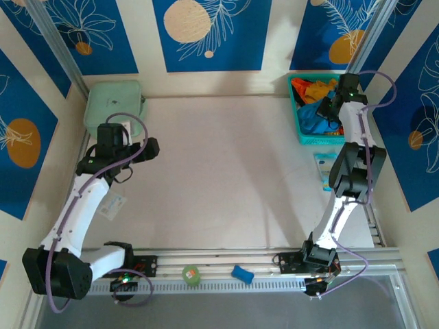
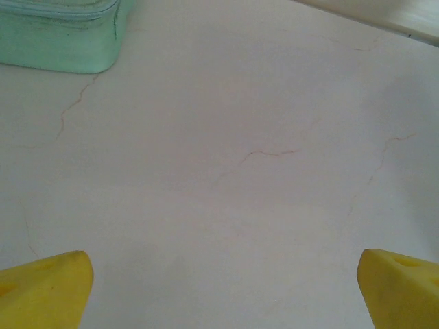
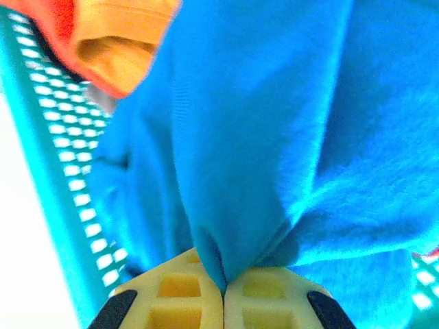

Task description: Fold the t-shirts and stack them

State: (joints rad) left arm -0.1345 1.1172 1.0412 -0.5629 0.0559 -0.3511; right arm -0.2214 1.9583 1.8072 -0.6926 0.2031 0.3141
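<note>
Basket (image 1: 295,113) of teal plastic sat at the far right corner of the table (image 1: 219,178), with a mint-green case (image 1: 113,103) at the far left. A green ball (image 1: 191,275) and a small blue block (image 1: 241,274) lay on the near rail. Right gripper (image 3: 224,291) was down in the basket, pinched tight on a fold of the blue shirt (image 3: 274,137), which bunched directly against its tips. Orange shirt (image 3: 116,48) lay crumpled beside the blue one, by the mesh wall. Left gripper (image 2: 223,295) hung wide apart over bare tabletop near the case. The blue shirt's outline was cut off; the right arm covered part of the basket.
</note>
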